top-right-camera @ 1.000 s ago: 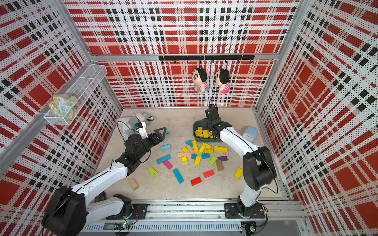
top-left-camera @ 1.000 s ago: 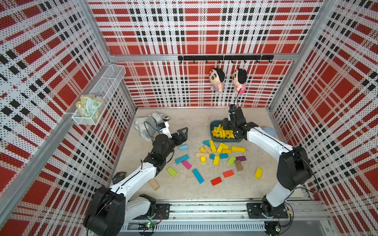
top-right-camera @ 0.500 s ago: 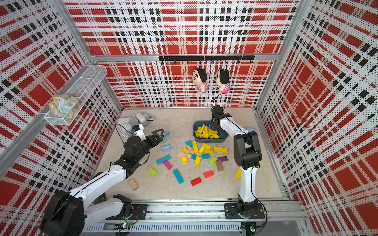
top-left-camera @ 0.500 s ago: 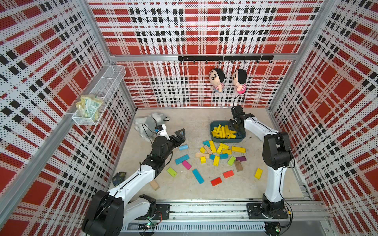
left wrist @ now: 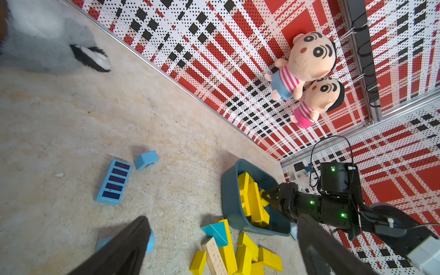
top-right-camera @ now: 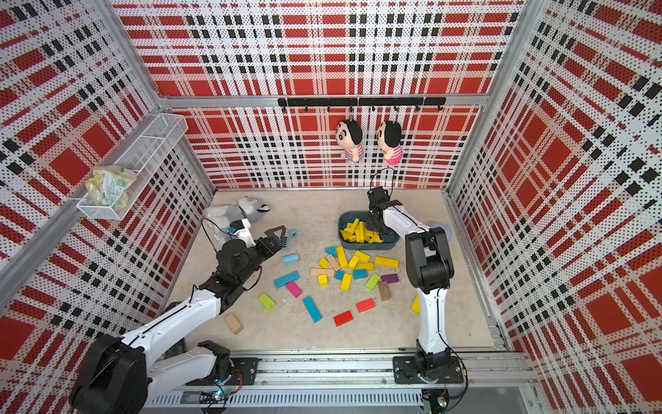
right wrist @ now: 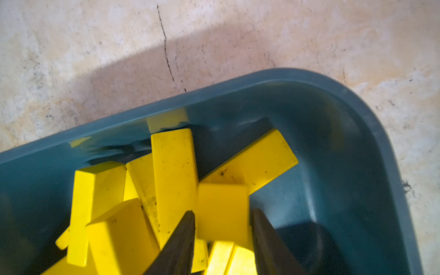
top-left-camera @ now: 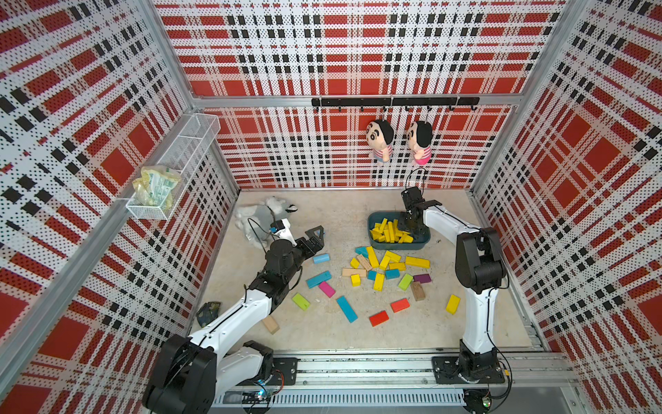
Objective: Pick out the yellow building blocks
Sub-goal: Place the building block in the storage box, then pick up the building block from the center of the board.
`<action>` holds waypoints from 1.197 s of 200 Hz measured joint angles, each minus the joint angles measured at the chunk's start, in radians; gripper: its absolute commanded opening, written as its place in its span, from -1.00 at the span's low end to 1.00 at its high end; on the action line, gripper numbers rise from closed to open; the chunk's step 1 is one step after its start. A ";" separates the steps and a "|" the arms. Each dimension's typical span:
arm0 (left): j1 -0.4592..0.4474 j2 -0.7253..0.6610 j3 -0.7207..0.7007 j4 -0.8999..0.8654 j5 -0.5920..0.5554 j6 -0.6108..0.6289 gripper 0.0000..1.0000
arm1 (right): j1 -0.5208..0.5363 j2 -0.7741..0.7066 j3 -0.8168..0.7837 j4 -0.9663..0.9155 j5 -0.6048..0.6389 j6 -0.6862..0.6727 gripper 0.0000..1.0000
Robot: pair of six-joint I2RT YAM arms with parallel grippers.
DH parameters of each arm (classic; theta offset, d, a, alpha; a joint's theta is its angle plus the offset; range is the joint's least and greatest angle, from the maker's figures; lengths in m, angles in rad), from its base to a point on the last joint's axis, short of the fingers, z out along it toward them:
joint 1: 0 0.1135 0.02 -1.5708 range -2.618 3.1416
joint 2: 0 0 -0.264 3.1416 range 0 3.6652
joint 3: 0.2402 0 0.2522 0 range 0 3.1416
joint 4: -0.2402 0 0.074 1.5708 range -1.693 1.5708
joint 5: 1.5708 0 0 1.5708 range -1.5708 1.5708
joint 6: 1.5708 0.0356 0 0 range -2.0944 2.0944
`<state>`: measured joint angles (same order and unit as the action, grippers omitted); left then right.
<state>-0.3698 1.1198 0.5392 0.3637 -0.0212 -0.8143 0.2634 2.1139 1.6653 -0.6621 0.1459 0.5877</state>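
Many yellow building blocks lie heaped in a teal bin at the back right, seen in both top views. My right gripper reaches down into the bin. In the right wrist view its jaws stand slightly apart, open around a small yellow block resting on the heap. Several more yellow blocks lie loose on the floor in front of the bin, and one lies apart by the right arm. My left gripper hovers wide open and empty left of the pile.
Blue, green, red, pink, purple and tan blocks are scattered over the floor. A light blue cylinder lies by the left gripper. A grey plush sits at the back left. Two dolls hang on the back wall.
The right arm has folded back with its elbow upright while the gripper stayed over the bin. Its jaws have parted. The left arm has barely moved.
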 measured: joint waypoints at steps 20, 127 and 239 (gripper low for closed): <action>0.000 0.002 0.006 -0.006 -0.003 -0.001 0.97 | 0.000 -0.005 0.000 -0.001 0.000 -0.007 0.02; -0.090 0.149 0.101 -0.081 -0.072 -0.034 0.99 | 0.071 -0.581 -0.584 0.062 -0.010 0.097 -0.01; -0.175 0.237 0.140 -0.067 -0.097 -0.079 1.00 | -0.185 -0.879 -1.003 -0.156 0.095 0.465 0.27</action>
<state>-0.5453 1.3571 0.6792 0.2970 -0.1181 -0.8928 0.0788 1.2350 0.6621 -0.8181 0.2405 1.0531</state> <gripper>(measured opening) 0.995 0.631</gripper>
